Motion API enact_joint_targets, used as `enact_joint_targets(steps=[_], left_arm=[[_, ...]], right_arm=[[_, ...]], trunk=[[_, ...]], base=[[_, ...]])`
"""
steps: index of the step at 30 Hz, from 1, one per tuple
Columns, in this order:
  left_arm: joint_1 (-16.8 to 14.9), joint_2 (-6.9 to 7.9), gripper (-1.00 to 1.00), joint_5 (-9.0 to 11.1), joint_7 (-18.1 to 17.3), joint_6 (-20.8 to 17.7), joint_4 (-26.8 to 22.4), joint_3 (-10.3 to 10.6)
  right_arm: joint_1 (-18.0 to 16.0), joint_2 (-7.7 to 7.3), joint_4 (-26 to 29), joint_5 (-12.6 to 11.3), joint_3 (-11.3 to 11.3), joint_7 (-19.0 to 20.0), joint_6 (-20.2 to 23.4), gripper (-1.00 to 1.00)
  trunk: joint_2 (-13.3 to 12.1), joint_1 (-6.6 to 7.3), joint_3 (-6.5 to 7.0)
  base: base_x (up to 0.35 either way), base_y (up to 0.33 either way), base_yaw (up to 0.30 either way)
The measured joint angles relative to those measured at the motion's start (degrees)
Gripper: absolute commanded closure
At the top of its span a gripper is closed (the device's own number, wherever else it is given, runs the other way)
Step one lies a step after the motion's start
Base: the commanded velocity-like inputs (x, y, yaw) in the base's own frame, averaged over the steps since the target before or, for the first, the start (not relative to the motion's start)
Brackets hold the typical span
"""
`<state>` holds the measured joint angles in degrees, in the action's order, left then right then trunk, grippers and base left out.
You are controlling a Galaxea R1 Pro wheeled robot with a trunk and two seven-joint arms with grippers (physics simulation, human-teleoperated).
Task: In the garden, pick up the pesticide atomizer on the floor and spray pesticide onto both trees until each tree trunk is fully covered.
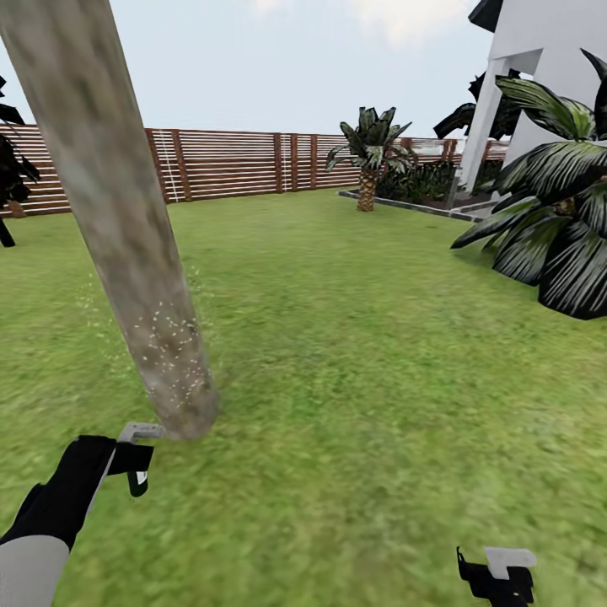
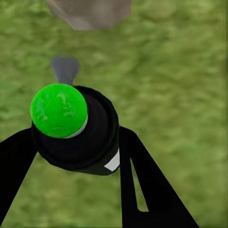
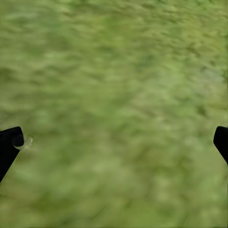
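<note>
Left hand (image 1: 135, 459) clamped on pesticide atomizer (image 2: 76, 128), low beside base of tree trunk (image 1: 126, 228). Speckles showed on lower trunk only. Judged: aim nozzle higher, sweep up, circle trunk. Right hand (image 1: 497, 573) spread wide, empty, over grass (image 3: 114, 95).

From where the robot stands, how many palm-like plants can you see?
4: a small palm by the fence, a big one at right near the house, a dark one at the left edge, another behind the house. Others may be hidden.

Garden, lawn (image 1: 362, 354), slatted fence (image 1: 244, 162), white house (image 1: 548, 51)
</note>
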<state>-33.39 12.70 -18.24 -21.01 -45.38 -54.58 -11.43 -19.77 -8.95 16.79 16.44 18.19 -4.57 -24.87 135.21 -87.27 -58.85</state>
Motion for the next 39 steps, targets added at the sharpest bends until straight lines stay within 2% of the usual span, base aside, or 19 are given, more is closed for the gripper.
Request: enact_joint_targets(steps=[4,10,12,14,16,17,18,20,21,22,24,26,28,31,33,35,36,37,39], left_arm=[[1.42,-0.04,1.0,0.34,-0.62,0.81,-0.67,-0.05],[2.1,0.03,1.0,0.74,-2.2,5.41,-0.7,0.09],[2.55,0.23,1.0,0.68,-7.2,11.2,-0.27,0.43],[3.68,1.02,1.0,0.04,-17.16,18.36,-0.11,0.75],[3.94,2.1,1.0,-3.03,-25.51,23.9,-0.02,1.35],[3.97,2.28,1.0,-4.39,-28.44,25.97,-0.01,1.52],[4.01,2.35,1.0,-6.53,-33.46,29.16,0.0,1.84],[4.03,2.33,1.0,-9.9,-42.87,33.68,-0.03,2.2],[4.03,2.33,1.0,-10.63,-46.68,34.63,-0.05,2.46],[4.0,2.33,1.0,-10.92,-48.54,35.03,-0.06,2.92],[3.91,2.15,1.0,-11.3,-50.92,35.49,-0.08,6.4],[3.69,1.87,1.0,-11.47,-51.36,35.6,-0.08,11.98],[3.51,1.73,1.0,-11.55,-51.35,35.56,-0.09,15.48],[3.58,1.72,1.0,-11.52,-51.56,35.54,-0.09,16.54],[3.6,1.71,1.0,-11.55,-51.5,35.53,-0.09,20.03],[3.6,1.69,1.0,-11.56,-51.29,35.38,-0.08,24.54],[3.6,1.61,1.0,-11.56,-51.22,35.33,-0.08,25.86],[3.57,1.41,1.0,-11.56,-51.18,35.31,-0.09,26.54],[3.57,0.54,1.0,-11.61,-51.18,35.33,-0.09,27.4]], right_arm=[[0.0,-0.01,0.0,0.0,0.0,0.0,0.0,-1.0],[0.0,0.02,0.0,0.04,-0.08,0.1,0.0,-1.0],[0.0,-0.01,0.0,0.15,-0.22,0.25,0.06,-1.0],[-0.01,-0.15,0.87,0.88,-1.88,1.75,0.15,-1.0],[-0.01,-0.17,6.58,3.98,-7.72,9.51,0.42,-1.0],[-0.01,-0.18,8.84,4.76,-9.26,12.88,0.57,-1.0],[-0.03,-0.11,11.93,5.41,-10.62,18.62,1.09,-1.0],[-0.42,0.02,16.69,5.94,-11.74,30.3,4.34,-1.0],[-1.07,0.06,19.38,5.89,-11.92,36.15,6.5,-1.0],[-1.69,0.13,21.57,5.9,-11.99,39.96,7.99,-1.0],[-2.74,0.34,27.58,5.84,-12.15,49.26,12.25,-1.0],[-3.08,1.31,32.91,5.83,-12.2,56.4,15.71,-1.0],[-3.16,2.3,36.16,5.86,-12.24,61.57,16.93,-1.0],[-3.16,2.52,36.63,5.88,-12.26,63.14,17.11,-1.0],[-3.18,2.65,36.69,5.83,-12.69,63.36,17.13,-1.0],[-3.18,2.7,36.71,5.85,-16.89,63.43,17.13,-1.0],[-3.17,2.71,36.77,5.82,-19.58,63.45,17.13,1.0],[-3.17,2.71,36.76,5.81,-21.47,63.44,17.13,1.0],[-3.16,2.71,36.83,5.8,-23.24,63.45,17.08,1.0]], trunk=[[0.0,0.0,0.0],[0.0,0.0,0.0],[0.0,0.0,0.0],[0.0,0.0,0.0],[0.0,0.0,0.01],[0.0,0.0,0.0],[0.0,0.0,0.0],[0.0,0.0,0.0],[0.0,0.0,0.01],[0.0,0.0,0.01],[0.0,0.0,0.01],[0.0,0.0,0.0],[0.0,0.0,0.0],[0.0,0.0,0.0],[0.0,0.0,0.0],[0.0,0.0,0.0],[0.0,0.0,0.0],[0.0,0.0,0.0],[0.0,0.0,0.0]], base=[[-0.009,0.0,0.0],[-0.299,0.0,0.0],[-0.335,0.0,0.0],[-0.337,0.0,0.0],[-0.337,0.0,0.0],[-0.337,0.0,0.0],[-0.337,0.0,0.0],[-0.235,0.0,0.0],[-0.109,0.0,0.0],[-0.056,0.0,0.0],[-0.022,0.0,0.0],[-0.005,0.0,0.0],[0.0,0.0,0.0],[0.0,0.0,0.0],[0.0,0.0,0.0],[0.0,0.0,0.0],[0.0,0.0,0.0],[0.0,0.0,0.0],[0.0,0.0,0.0]])
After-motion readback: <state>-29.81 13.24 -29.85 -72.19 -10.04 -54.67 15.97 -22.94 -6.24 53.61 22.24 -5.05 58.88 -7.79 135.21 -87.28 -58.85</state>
